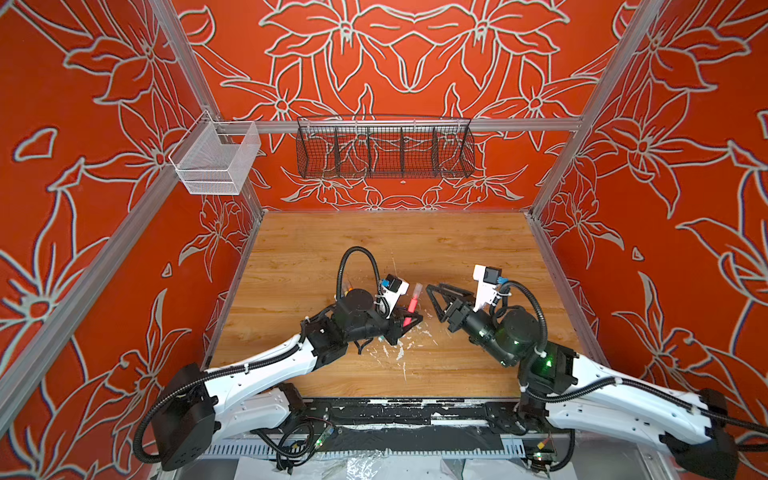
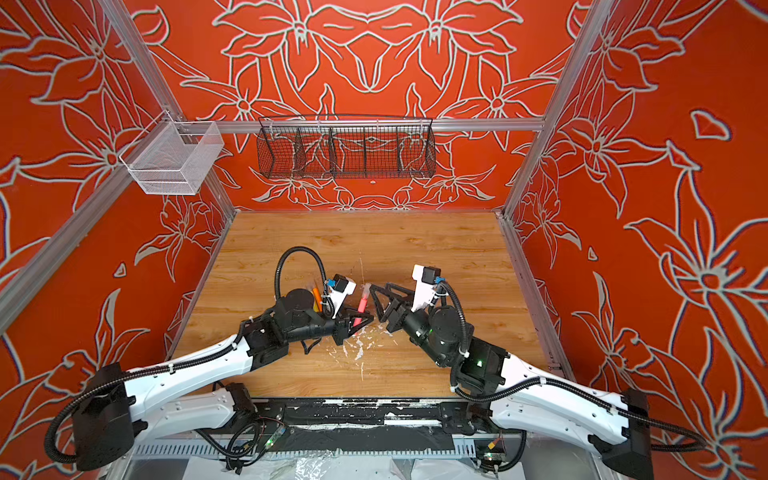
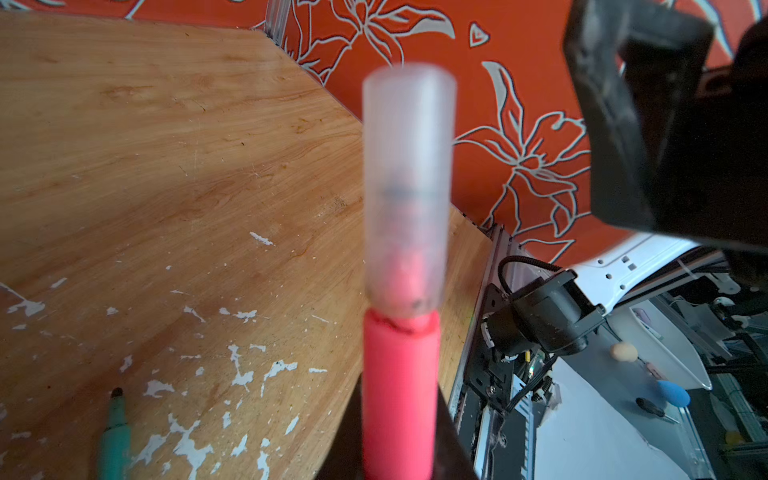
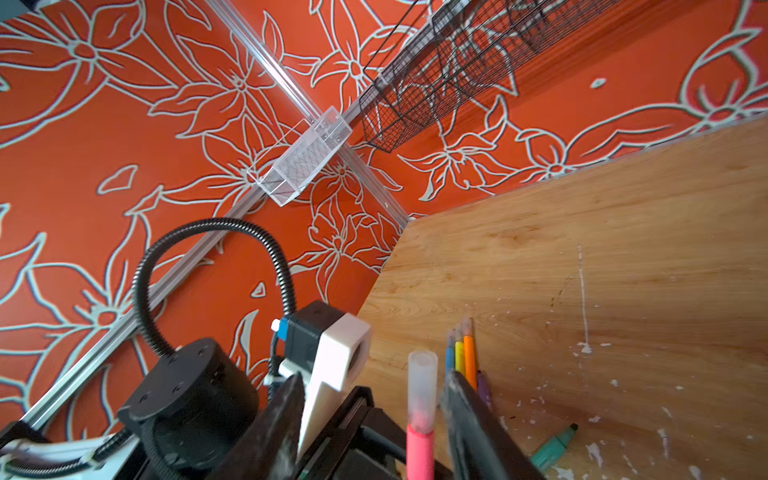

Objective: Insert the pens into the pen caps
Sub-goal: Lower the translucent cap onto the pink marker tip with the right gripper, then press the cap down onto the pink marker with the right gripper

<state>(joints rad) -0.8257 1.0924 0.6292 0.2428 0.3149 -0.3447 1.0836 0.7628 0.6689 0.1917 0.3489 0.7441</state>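
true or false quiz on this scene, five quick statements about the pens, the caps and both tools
1. The left tool grips the pink pen. True.
2. The pink pen's tip is bare. False: a clear cap sits over it.
3. The right tool is clamped on that cap. False: its jaws stand open.
4. The green pen lies on the table with its dark tip uncapped. True.
5. The orange pen lies apart from all the other pens. False: it lies right beside the yellow pen and the blue pen.
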